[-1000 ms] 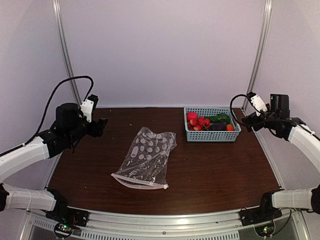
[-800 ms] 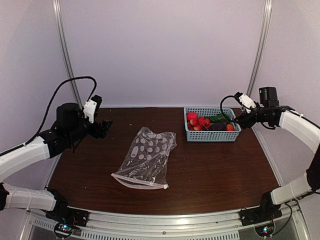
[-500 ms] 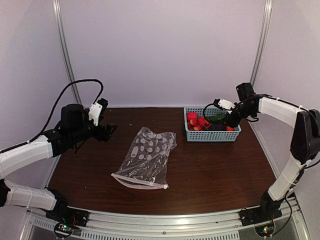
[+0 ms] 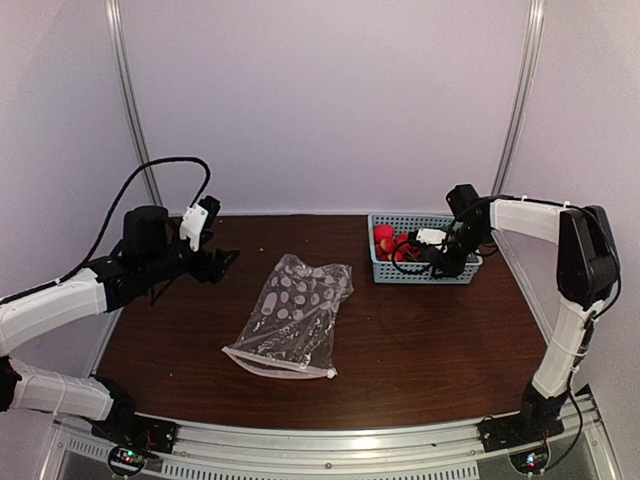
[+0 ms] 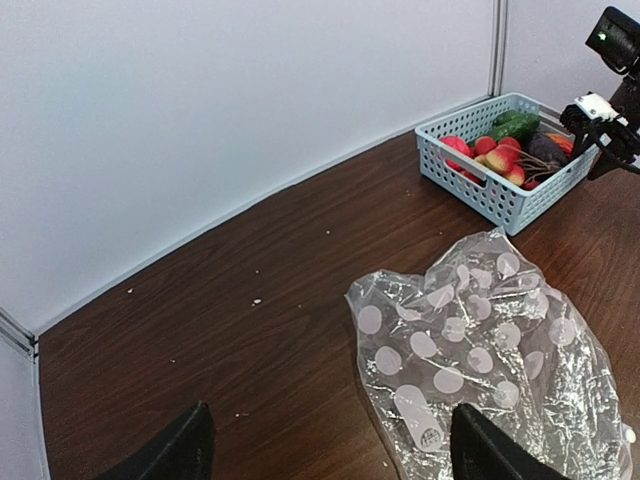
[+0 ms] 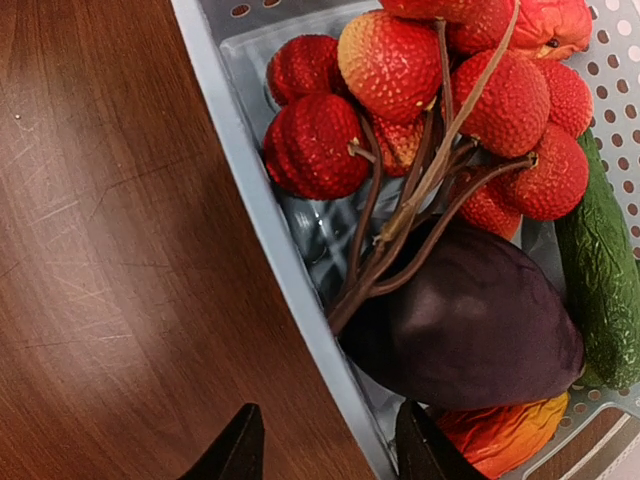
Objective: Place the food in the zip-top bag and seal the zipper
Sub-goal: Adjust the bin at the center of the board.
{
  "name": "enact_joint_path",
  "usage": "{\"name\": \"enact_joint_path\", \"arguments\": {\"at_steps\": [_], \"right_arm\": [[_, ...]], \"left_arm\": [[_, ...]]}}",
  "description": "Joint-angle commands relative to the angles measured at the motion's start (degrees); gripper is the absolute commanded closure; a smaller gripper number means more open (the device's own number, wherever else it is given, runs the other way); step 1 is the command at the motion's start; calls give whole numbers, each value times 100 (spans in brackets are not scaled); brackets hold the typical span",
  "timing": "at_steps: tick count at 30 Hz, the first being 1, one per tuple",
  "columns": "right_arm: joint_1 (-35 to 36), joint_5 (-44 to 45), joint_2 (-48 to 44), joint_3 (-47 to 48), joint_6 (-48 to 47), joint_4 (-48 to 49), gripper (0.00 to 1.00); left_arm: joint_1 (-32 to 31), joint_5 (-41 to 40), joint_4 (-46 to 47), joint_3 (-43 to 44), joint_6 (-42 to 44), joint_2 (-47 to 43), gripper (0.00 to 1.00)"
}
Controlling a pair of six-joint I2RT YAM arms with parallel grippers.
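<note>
right claw (image 6: 330, 450): jaws parted, grasping nothing, I see the basket (image 6: 262, 215) wall running between them
food (image 6: 440, 110): just ahead in that basket, bumpy red bunch, smooth purple eggplant (image 6: 470, 330)
left claw (image 5: 330, 445): released wide, crinkly dotted bag (image 5: 480, 350) just ahead

A light-blue plastic mesh basket (image 4: 424, 274), rectangular with perforated walls, sits at the rear right of a dark brown wood-grain tabletop (image 4: 430, 340). A few small pale specks (image 5: 257, 300) lie scattered on the wood toward the rear left. Plain white walls (image 4: 320, 100) enclose the tabletop, with 2 grey metal posts (image 4: 128, 100) rising at the rear corners.
</note>
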Motion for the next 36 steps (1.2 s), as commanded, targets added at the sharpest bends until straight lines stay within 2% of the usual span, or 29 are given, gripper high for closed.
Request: {"name": "enact_joint_path", "arguments": {"at_steps": [1,6,10,17,21,22,25,26,31,36], "right_arm": [[19,217,170,23,156,-8,57],[22,340,-85,-434,558,446,68],[19,387,-347,-688,1102,506,85],[336,476,-1399,-1717,2265,839,100],[771,376,-1857,-2130,2481,755,99],[847,216,-1921,-2139,2458,641,95],[938,-615,-1853,-1712,2450,-100,73],[940,-808,-1790,-1537,2475,-327,68],[450,-973,-1678,-794,2508,-631,64],[-361,-512,-1240,-3,2262,-523,64]], "left_arm": [[-60,136,186,159,63,33,17],[-100,176,186,168,58,11,18],[-128,205,178,170,48,7,18],[-170,252,177,190,43,-16,18],[-171,265,177,191,39,6,18],[-171,259,177,186,39,17,18],[-171,261,171,189,39,58,18],[-171,258,169,192,39,73,18],[-171,261,160,192,37,76,18],[-170,344,160,196,48,98,20]]}}
